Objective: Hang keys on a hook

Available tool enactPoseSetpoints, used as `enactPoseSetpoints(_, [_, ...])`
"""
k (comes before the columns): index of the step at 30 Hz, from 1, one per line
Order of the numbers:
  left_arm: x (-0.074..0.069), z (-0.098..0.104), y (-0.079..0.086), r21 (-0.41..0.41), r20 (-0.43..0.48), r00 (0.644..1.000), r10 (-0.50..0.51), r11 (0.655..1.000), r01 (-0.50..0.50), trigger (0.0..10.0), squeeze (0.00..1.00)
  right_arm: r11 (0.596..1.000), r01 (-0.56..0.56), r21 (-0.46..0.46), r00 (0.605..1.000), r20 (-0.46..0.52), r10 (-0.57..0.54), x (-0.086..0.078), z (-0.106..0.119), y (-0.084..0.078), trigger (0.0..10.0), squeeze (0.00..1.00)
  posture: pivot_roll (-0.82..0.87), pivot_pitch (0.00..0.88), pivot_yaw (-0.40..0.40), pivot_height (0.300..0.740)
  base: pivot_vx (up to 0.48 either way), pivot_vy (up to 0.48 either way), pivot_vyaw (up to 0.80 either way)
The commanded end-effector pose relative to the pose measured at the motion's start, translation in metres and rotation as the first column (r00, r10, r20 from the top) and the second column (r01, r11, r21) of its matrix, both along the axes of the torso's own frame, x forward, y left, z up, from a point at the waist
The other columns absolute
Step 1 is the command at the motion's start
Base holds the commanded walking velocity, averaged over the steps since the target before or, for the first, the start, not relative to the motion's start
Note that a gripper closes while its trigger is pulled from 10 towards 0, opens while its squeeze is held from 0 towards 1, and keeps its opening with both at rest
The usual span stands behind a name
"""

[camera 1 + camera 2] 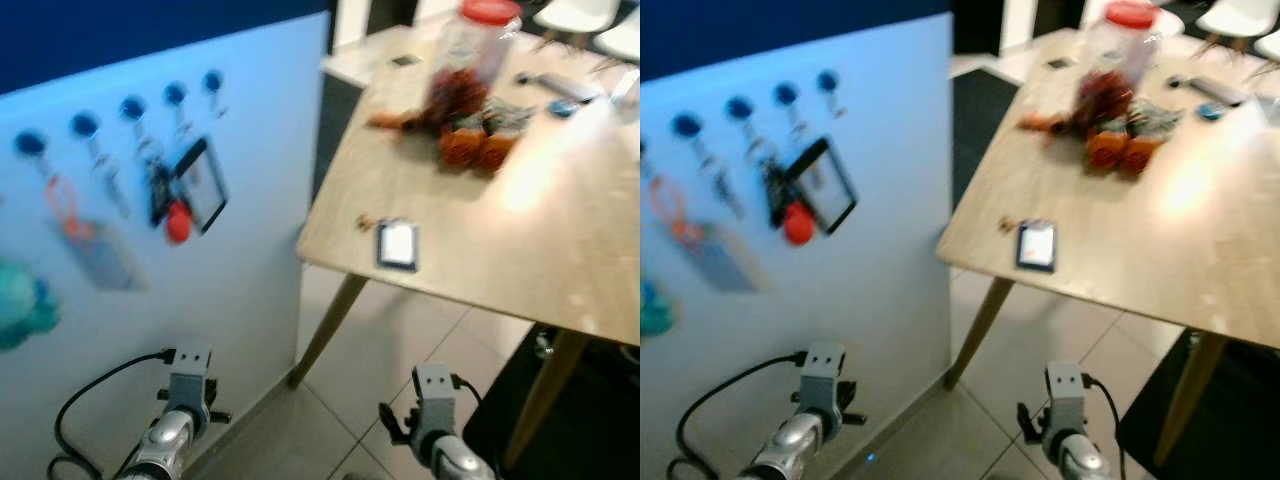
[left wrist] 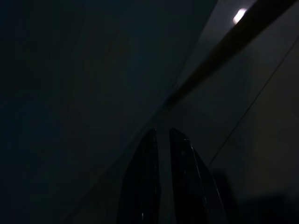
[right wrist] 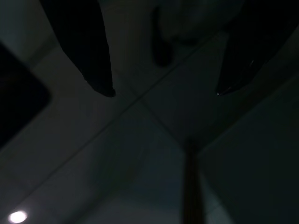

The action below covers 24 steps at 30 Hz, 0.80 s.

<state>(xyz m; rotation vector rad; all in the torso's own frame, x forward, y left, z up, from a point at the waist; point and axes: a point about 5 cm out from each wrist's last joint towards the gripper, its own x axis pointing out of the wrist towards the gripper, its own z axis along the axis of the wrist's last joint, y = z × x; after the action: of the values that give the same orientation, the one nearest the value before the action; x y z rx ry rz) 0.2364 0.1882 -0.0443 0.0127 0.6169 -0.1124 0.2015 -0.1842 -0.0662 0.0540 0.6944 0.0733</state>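
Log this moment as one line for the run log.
phase: approach | left gripper: shut, moving | right gripper: open, idle | hooks: on board | keys: not held

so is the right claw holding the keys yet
No, the right claw hangs open over the tiled floor with nothing between its two black fingers.

table [image 1: 560, 250]: pale wood, smooth, matt sheen
board [image 1: 230, 290]: smooth, matt white
floor [image 1: 390, 350]: glossy tiles
jar [image 1: 470, 60]: clear plastic, red lid
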Motion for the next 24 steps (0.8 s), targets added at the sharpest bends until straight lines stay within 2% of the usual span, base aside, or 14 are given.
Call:
enactPoseSetpoints(1, [-0.015, -0.01, 0.004, 0.002, -0.054, 0.998, 0.012, 1.0, -0.012, 10.0, 0.0, 1.0, -0.006, 0.016, 1.0, -0.028, 0.006, -0.006, -0.005, 0.006, 10.0, 0.0, 0.03, 0.012, -0.011, 0.74, 0.0, 0.0, -0.8])
enactPoseSetpoints(16, [-0.019, -0.012, 0.003, -0.002, -0.054, 0.999, 0.005, 1.0, -0.005, 10.0, 0.0, 1.0, -0.006, 0.007, 0.999, -0.05, 0.007, -0.011, -0.007, 0.004, 10.0, 0.0, 0.03, 0.018, -0.014, 0.74, 0.0, 0.0, -0.8])
enactPoseSetpoints(24, [-0.021, -0.013, 0.004, -0.013, -0.055, 0.998, 0.027, 1.0, -0.028, 10.0, 0.0, 1.0, -0.007, 0.007, 0.997, -0.074, 0.008, -0.016, -0.01, 0.005, 10.0, 0.0, 0.03, 0.027, -0.021, 0.74, 0.0, 0.0, 0.0])
